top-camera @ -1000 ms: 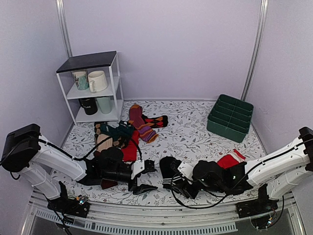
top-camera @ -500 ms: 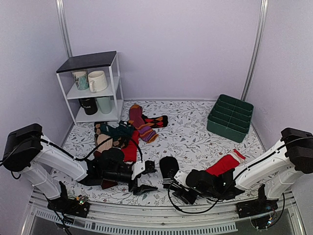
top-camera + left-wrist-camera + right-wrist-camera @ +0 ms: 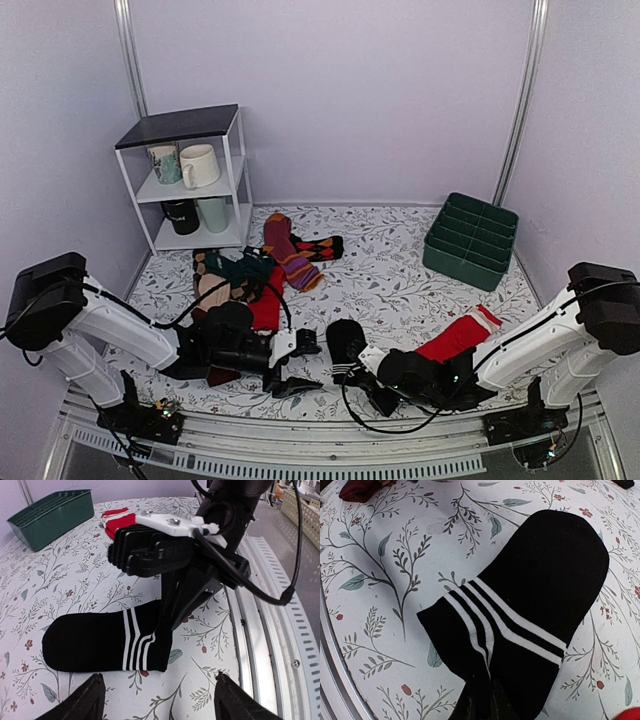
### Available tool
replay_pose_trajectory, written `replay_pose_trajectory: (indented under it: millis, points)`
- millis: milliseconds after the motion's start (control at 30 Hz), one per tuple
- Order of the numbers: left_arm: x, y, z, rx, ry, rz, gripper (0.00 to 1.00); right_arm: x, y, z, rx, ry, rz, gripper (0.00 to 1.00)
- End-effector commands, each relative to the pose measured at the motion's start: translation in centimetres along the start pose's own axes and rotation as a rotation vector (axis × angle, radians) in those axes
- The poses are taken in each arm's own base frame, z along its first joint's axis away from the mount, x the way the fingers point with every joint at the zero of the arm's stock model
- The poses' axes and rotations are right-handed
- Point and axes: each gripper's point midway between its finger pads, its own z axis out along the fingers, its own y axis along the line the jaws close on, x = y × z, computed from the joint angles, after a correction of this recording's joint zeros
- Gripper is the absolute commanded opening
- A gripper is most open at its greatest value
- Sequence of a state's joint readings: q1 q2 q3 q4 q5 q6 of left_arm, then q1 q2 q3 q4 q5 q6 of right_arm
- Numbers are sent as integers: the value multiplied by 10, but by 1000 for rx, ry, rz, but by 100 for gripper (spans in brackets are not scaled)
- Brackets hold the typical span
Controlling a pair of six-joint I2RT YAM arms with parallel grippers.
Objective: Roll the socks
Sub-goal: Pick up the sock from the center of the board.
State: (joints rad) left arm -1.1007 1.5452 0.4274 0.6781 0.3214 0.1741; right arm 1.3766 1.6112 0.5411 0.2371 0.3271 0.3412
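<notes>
Your left gripper [image 3: 305, 365] [image 3: 162, 705] sits low over the table [image 3: 390, 285] with its jaws spread wide and nothing between them, just left of the socks [image 3: 346, 340] [image 3: 95, 642] [image 3: 540, 585]. They lie flat on the floral top between your two arms, toe toward the back and striped cuff toward the near edge. Your right gripper [image 3: 358, 377] [image 3: 167, 625] [image 3: 477, 707] is pinched tight on that cuff, down at the table. Further right, a red sock [image 3: 458, 336] [image 3: 116, 521] lies beside the right arm. The green bin [image 3: 470, 240] [image 3: 47, 517] stands well apart at the back right.
</notes>
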Motion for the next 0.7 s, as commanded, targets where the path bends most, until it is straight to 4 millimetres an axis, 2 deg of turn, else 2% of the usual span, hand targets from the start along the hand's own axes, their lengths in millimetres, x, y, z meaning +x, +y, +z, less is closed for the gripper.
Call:
replay_pose_trajectory:
  millis: [0, 100, 267, 500, 667]
  points:
    - [-6, -9, 6, 67, 7, 45, 74, 52, 9, -5, -76, 208, 17, 8]
    - [-15, -14, 6, 103, -14, 71, 74, 58, 20, -9, -166, 272, 79, 8]
    - [-17, -20, 13, 161, -2, 76, 73, 75, 19, -13, -228, 425, 259, 8]
    - [-2, -33, 19, 219, 73, 58, 72, 85, 9, -9, -178, 568, 378, 9]
    - [5, -33, 19, 209, 94, 39, 72, 92, 5, -5, -204, 622, 458, 9]
